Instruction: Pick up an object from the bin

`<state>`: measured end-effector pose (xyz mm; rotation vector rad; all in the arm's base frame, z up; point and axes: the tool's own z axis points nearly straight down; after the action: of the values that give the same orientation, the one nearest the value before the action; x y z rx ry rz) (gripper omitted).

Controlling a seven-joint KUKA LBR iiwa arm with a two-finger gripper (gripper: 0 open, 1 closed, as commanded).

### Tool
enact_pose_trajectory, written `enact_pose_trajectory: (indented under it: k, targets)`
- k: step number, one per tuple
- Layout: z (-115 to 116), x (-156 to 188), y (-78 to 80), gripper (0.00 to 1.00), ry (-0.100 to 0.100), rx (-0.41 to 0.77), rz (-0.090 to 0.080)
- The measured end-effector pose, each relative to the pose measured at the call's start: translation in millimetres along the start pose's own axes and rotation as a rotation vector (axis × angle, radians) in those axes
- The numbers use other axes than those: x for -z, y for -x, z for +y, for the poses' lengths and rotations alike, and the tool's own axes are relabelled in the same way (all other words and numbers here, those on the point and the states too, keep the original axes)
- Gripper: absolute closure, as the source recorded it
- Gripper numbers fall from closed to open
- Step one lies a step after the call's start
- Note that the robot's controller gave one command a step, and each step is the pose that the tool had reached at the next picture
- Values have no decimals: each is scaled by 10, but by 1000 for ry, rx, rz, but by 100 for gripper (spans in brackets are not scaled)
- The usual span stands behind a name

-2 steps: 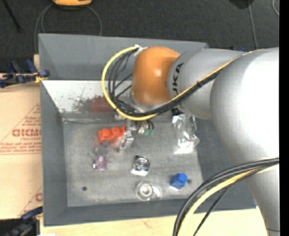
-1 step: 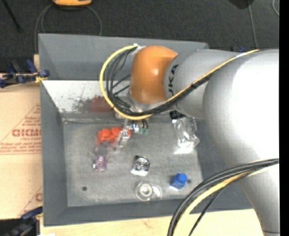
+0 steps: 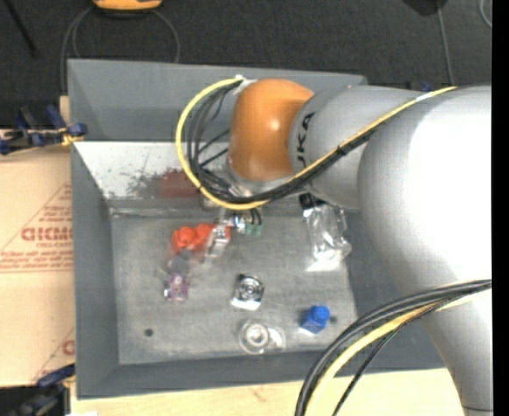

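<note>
The hand (image 3: 223, 235) hangs low in the grey metal bin (image 3: 94, 258), under the arm's orange cover (image 3: 267, 128); I cannot tell whether it is open or closed. A small orange plastic piece (image 3: 189, 237) lies just beside it, toward the view's left, so the pick probably needs a short shift that way.

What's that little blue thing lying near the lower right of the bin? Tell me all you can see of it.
The blue thing is small and chunky, a solid bright blue that looks like plastic. What kind of thing it is I cannot tell. It lies by itself on the grey bin floor, toward the lower right of the view, touching nothing else. A clear round piece lies apart from it on its left.
</note>
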<state>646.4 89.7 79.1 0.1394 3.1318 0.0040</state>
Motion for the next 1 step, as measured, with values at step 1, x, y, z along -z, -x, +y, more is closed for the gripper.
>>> enact_pose_trajectory:
  k: [1]
  targets:
    - [-3,12,16,0,0,0,0]
